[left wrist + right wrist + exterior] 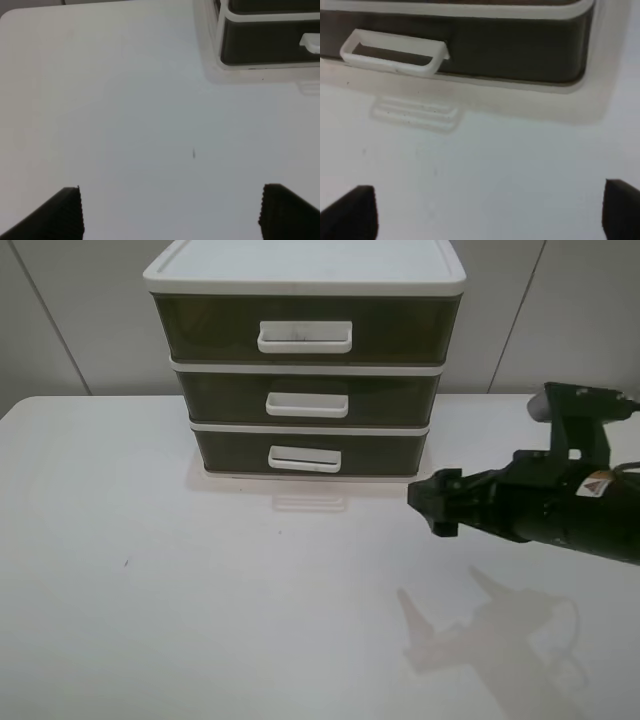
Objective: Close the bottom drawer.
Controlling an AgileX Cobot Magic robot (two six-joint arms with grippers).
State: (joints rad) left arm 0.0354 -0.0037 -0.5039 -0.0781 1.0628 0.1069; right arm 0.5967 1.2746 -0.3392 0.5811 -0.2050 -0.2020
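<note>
Hovering over the white table [150,570], the right gripper [437,502] has its two black fingers [355,212] spread wide apart, holding nothing. The bottom drawer [310,452], smoky olive-brown with a white loop handle [304,458], sits ahead of this gripper, near but not touching. Its front looks level with the white frame of the three-drawer unit [305,275]. The left gripper [170,215] is likewise spread apart over bare tabletop. The unit's lower corner lies farther ahead of it, well apart.
</note>
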